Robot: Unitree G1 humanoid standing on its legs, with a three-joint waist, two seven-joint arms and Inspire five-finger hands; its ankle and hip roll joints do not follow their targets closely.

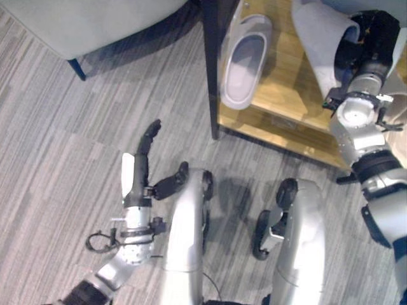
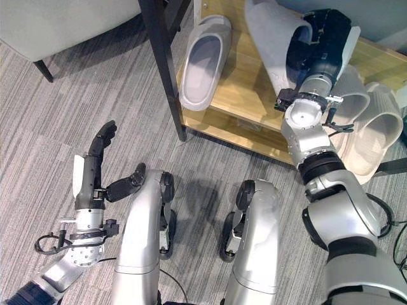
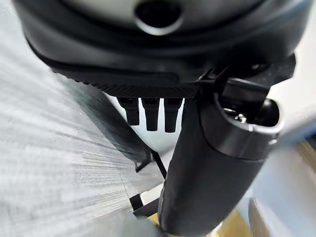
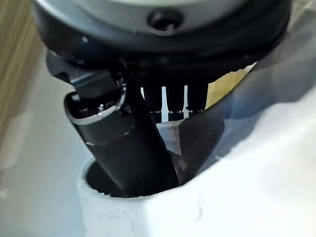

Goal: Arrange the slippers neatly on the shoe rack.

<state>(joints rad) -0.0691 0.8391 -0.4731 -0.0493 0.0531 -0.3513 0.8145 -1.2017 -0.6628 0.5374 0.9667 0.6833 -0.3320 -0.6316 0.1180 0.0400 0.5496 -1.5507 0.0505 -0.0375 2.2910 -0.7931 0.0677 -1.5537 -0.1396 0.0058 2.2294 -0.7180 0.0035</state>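
While the right hand grips the pale grey foam slipper at its opening, thumb inside, above the wooden shoe rack, placement is under way; next, lowering beside the matching slipper. Left hand idle, fingers straight.

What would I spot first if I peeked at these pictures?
Probably the right hand up on the shoe rack, its thumb tucked into a pale slipper it grips. Next, another slipper lying alone at the rack's left end. Down by the striped floor, the left hand hangs open, holding nothing.
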